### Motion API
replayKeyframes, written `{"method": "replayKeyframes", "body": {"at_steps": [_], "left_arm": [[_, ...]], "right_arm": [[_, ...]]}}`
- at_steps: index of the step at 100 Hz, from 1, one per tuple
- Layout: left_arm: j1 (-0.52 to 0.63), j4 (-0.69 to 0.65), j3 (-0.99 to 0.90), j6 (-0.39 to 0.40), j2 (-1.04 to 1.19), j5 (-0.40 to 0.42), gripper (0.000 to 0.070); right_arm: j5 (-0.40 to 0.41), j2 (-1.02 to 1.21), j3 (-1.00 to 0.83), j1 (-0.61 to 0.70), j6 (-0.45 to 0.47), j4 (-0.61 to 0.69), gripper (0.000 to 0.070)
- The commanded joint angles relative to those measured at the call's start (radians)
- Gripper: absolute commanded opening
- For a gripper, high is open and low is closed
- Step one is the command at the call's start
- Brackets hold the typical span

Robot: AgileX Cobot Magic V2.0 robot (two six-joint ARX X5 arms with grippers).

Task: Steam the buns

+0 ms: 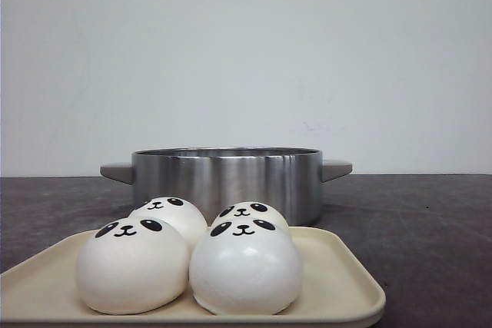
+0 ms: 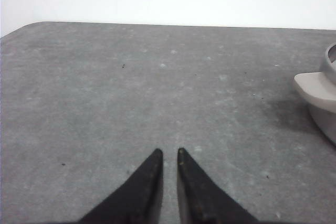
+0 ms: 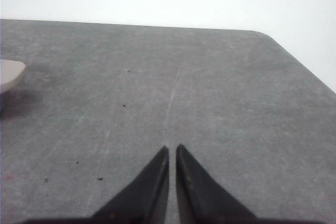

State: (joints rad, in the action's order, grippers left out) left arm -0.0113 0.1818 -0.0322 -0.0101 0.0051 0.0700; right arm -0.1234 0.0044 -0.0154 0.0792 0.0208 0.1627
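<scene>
Four buns (image 1: 244, 270) sit bunched together on a cream tray (image 1: 346, 282) at the near table (image 1: 430, 220) edge, two in front and two behind, just before a steel pot (image 1: 227, 178). Neither arm shows in the front view. The left gripper (image 2: 168, 153) hangs low over bare tabletop, tips nearly closed on nothing, the pot's handle off to one side. The right gripper (image 3: 172, 148) looks likewise pinched empty, though its height is hard to judge

Tray (image 1: 338, 266) cropped (near edge); pot (image 1: 227, 182) interior hidden.
</scene>
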Motion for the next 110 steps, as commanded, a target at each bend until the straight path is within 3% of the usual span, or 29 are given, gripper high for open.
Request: {"method": "replayKeyframes", "body": {"at_steps": [1,110], "left_arm": [[-0.002,0.006,0.018,0.014,-0.001,-0.003,0.0],[-0.002,0.005,0.018,0.014,0.0,-0.003,0.0]], "right_arm": [[-0.001,-0.001,0.003,0.001,-0.01,-0.005,0.0016],[0.023,-0.001,0.003,0.002,0.01,-0.012,0.0016]]}}
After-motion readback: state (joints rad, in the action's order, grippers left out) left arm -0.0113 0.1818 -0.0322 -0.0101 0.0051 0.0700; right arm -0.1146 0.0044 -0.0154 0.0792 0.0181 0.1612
